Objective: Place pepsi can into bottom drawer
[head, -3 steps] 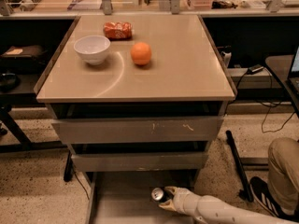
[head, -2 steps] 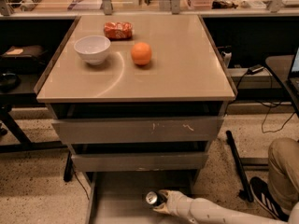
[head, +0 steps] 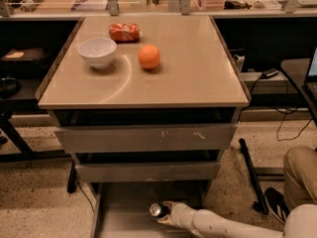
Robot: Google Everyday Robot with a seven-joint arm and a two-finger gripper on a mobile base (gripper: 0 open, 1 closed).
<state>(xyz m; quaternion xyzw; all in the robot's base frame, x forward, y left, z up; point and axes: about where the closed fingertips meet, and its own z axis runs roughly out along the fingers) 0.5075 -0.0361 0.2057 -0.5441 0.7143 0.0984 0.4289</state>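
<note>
The pepsi can (head: 157,210) shows its silver top low in the camera view, tipped toward the left over the floor of the open bottom drawer (head: 124,207). My gripper (head: 166,213) at the end of the white arm reaches in from the lower right and is shut on the can, just above the drawer's grey floor. Most of the can's dark body is hidden by the fingers. The drawer's front part runs out of view at the bottom edge.
Two grey-fronted drawers (head: 146,139) sit above, under a beige tabletop with a white bowl (head: 97,52), an orange (head: 149,57) and a red-orange snack bag (head: 124,32). A black pole (head: 252,175) and a person's leg and shoe (head: 297,182) are at the right.
My gripper has carried the can to the left and slightly lower over the drawer floor. The things on the tabletop have not moved.
</note>
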